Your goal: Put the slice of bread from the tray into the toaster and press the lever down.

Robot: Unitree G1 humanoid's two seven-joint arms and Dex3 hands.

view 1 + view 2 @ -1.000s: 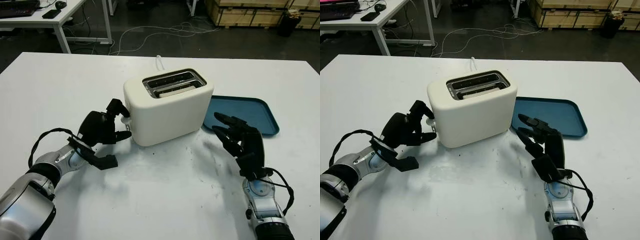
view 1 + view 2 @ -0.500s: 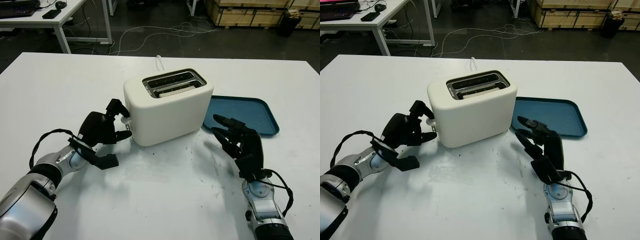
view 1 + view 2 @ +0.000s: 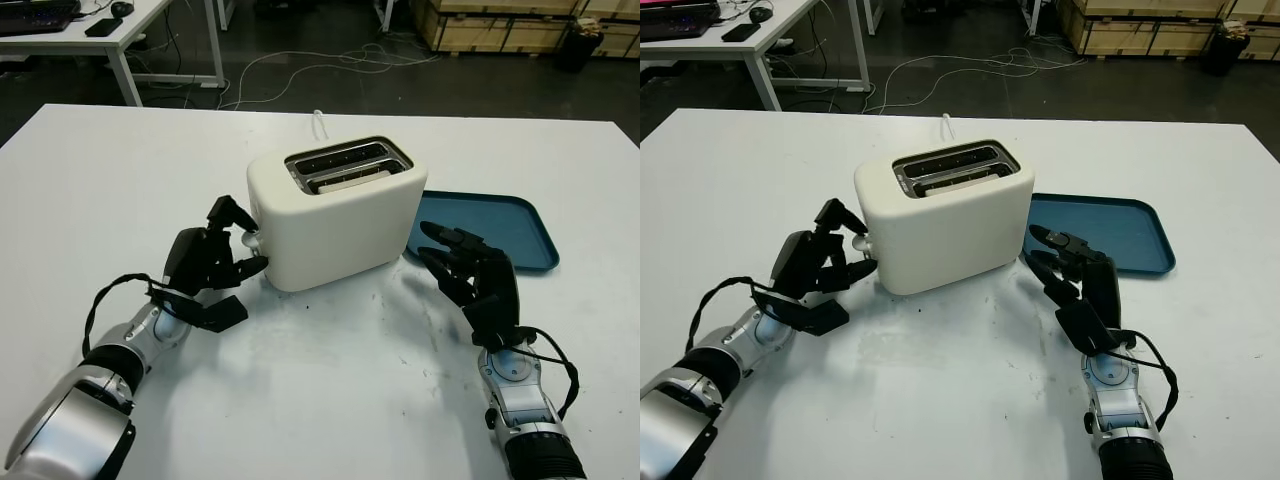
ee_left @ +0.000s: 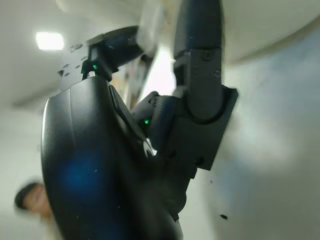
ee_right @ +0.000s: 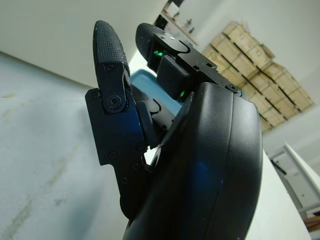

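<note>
Here the left hand (image 3: 215, 262) pinches the small stiff lever (image 3: 248, 238) of the smooth cream toaster (image 3: 335, 212); the right hand (image 3: 472, 280) is open beside it.

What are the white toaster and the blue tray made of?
The white rounded toaster looks like smooth matt plastic, with an even, seamless shell; its slot rims glint like metal. The flat blue rectangular tray seems moulded plastic too, with a raised rounded rim and a soft sheen. Neither can be told for sure.
</note>
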